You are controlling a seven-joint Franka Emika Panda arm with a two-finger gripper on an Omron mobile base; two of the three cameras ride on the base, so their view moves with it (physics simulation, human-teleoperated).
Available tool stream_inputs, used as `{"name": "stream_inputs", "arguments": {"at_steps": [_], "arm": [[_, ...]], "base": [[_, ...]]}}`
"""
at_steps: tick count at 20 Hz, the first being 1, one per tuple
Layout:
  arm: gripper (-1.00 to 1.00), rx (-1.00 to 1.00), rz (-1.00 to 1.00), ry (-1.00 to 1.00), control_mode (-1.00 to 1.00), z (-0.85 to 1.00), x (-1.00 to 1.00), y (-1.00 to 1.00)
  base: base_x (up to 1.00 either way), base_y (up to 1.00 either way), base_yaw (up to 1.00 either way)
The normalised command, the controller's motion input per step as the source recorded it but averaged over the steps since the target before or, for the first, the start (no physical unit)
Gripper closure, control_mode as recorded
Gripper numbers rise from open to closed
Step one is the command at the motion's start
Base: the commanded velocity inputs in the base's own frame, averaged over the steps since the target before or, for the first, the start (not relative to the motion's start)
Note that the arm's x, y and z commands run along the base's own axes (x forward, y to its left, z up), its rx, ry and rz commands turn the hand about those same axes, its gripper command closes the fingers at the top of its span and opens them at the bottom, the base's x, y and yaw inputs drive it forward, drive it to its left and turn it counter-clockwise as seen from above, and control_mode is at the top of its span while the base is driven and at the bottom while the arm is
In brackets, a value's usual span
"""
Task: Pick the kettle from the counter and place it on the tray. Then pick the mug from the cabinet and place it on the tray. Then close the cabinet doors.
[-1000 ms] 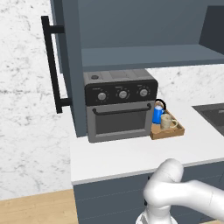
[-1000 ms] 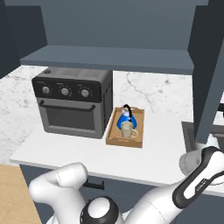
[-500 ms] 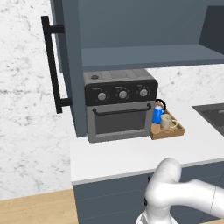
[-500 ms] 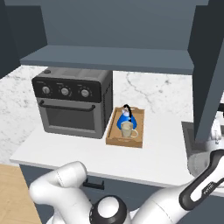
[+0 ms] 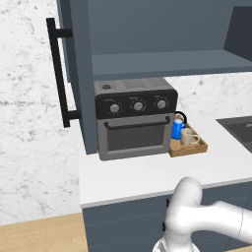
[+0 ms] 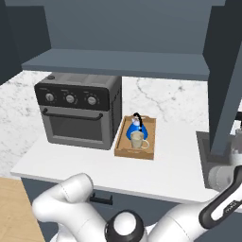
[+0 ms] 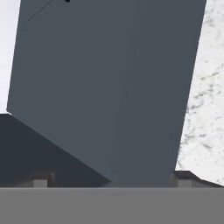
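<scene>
**Kettle and mug on the tray, cabinet doors standing open**

The tray [image 5: 189, 147] sits on the white worktop [image 5: 142, 174], just beside the toaster oven [image 5: 135, 120] at its 3 o'clock in the left base view. On it, the blue kettle [image 5: 177, 129] stands at the back and the beige mug [image 5: 187, 137] just in front, the two close together; the right base view shows the mug [image 6: 137, 140] at 6 o'clock of the kettle [image 6: 135, 126], both inside the tray's [image 6: 124, 150] low edges.

Above, the cabinet [image 5: 162, 34] is open, its shelf edge running over the oven. The left cabinet door [image 5: 78, 74] swings out toward the camera, its black bar handle [image 5: 58, 71] upright. The right door [image 6: 227, 75] stands at 3 o'clock in the right base view, with the arm's wrist low beside it.

In the hand view the claw [image 7: 109, 183] faces a slate-blue door panel [image 7: 109, 87] at close range, tips spread wide apart and gripping nothing.
</scene>
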Motion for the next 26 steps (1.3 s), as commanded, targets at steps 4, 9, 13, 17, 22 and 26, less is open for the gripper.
{"name": "stream_inputs", "arguments": {"at_steps": [4,9,13,17,22,26], "arm": [[-1.0,0.19,0.04,-0.04,-1.0,0.01,0.2,-0.25],[-1.0,0.17,0.1,-0.14,-1.0,0.27,0.13,-0.12],[-1.0,0.11,0.11,-0.28,-1.0,0.32,0.06,-0.09],[-1.0,0.03,0.08,-0.29,-1.0,0.34,0.0,-0.01],[-1.0,-0.02,0.0,-0.08,-1.0,0.51,-0.06,-0.01],[-1.0,-0.12,-0.08,0.09,-1.0,0.61,-0.19,0.0]], "base": [[0.0,0.0,0.0],[0.0,0.0,0.0],[0.0,0.0,0.0],[0.0,0.0,0.0],[0.0,0.0,0.0],[0.0,0.0,0.0]]}}
